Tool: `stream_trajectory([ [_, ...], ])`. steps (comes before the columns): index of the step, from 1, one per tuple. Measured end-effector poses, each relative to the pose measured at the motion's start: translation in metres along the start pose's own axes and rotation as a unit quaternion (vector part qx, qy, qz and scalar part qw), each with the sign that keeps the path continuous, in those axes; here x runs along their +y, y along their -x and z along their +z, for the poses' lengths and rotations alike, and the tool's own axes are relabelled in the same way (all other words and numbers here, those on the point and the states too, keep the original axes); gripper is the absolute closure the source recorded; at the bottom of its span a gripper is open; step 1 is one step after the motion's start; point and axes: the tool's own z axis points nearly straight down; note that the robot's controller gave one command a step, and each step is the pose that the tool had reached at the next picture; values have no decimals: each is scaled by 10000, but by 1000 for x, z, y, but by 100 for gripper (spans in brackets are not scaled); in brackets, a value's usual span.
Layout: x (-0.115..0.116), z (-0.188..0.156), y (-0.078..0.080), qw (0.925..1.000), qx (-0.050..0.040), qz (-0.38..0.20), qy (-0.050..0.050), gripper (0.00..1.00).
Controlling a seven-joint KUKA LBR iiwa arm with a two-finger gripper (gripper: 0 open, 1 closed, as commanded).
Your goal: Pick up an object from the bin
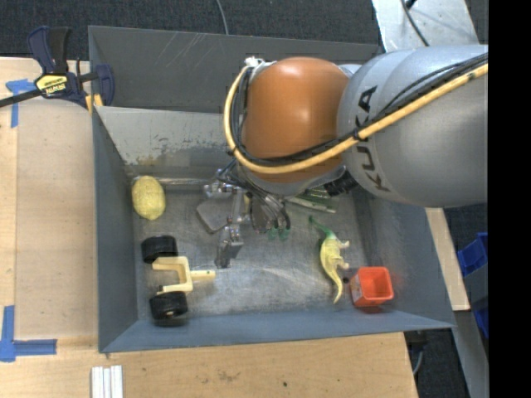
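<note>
Near the middle of the bin floor, the gripper is hanging over bare metal beneath the arm's orange cover; whether it is open or closed cannot be told. A yellow toy cart with black wheels is lying nearest, towards the bin's front left corner, its long axis running along the left wall, and nothing is lying between them. A yellow lemon-shaped thing is sitting by the left wall. A yellow-green toy dinosaur and an orange cup are lying towards the front right corner.
</note>
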Motion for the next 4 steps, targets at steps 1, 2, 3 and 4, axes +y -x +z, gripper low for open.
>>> stream_trajectory([
  [1,-25,16,26,9999,123,-23,-32,0],
  [2,-42,9,43,9999,-54,-158,-12,0],
  [3,-49,76,54,9987,18,-501,-17,0],
  [4,-50,137,69,9962,38,-866,-10,100],
])
